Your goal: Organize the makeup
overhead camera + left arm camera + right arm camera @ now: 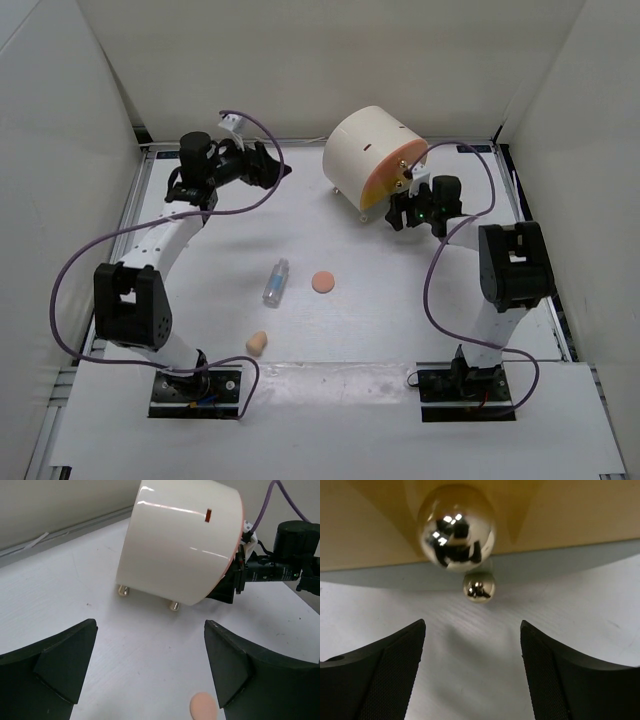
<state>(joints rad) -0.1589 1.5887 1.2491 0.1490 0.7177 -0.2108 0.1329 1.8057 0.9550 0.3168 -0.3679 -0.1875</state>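
Makeup puff (pixel 323 282), bottle (pixel 276 282), sponge (pixel 257 343): on table (pixel 400 300) | cylinder box (pixel 370 150): contents unseen

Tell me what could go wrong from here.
1. The knob ahead of the open right gripper is round and shiny; the grip may slip off when pulling.
2. The box stands on small feet and the left gripper is apart from it, so a pull may drag the whole box.
3. The bottle lies on its side and may roll if nudged.
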